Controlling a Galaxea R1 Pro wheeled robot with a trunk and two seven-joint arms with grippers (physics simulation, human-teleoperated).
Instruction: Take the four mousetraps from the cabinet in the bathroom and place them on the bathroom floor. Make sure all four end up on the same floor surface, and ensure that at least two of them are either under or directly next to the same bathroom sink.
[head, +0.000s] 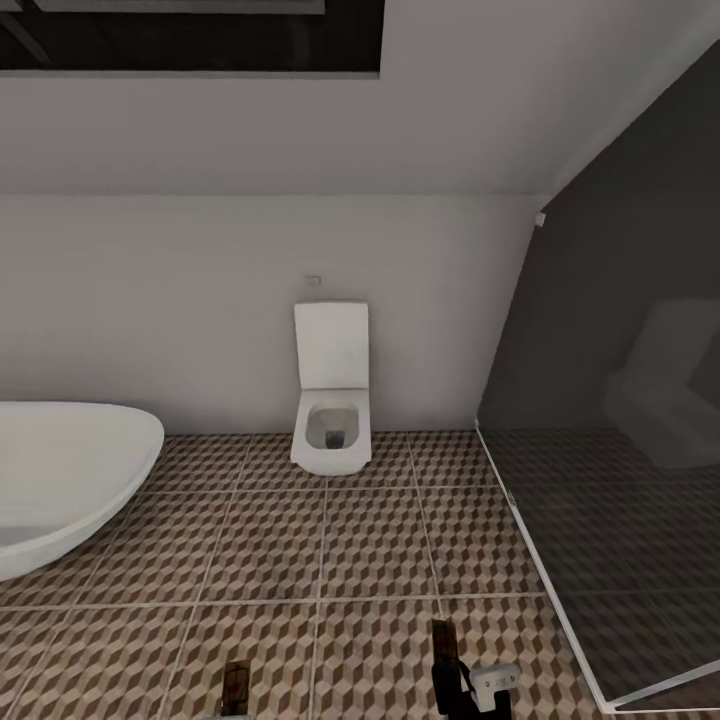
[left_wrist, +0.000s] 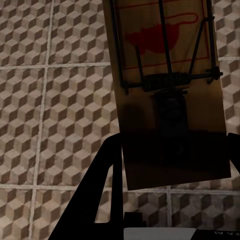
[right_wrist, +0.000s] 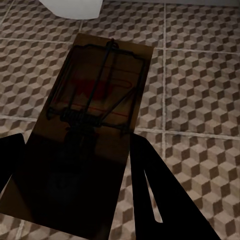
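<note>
Both grippers loaded: left gripper (left_wrist: 170, 165) fingers clamped on mousetrap (left_wrist: 165, 75), right gripper (right_wrist: 75, 185) clamped on second mousetrap (right_wrist: 95, 100). Facing toilet (head: 331, 400), above bathroom floor (head: 270, 540); none placed yet.

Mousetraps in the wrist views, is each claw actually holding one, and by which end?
Yes. The left claw grips a mousetrap by its plain end, away from the red mouse print. The right claw grips another mousetrap the same way, above the bathroom floor.

Both arms reach forward, low in the head view. The left pincer (left_wrist: 172, 160) is clamped on a mousetrap (left_wrist: 165, 75), its dark fingers (left_wrist: 102, 185) flanking the board. The right pincer (right_wrist: 75, 185) likewise grips a second mousetrap (right_wrist: 92, 105) between black fingers (right_wrist: 155, 195).
</note>
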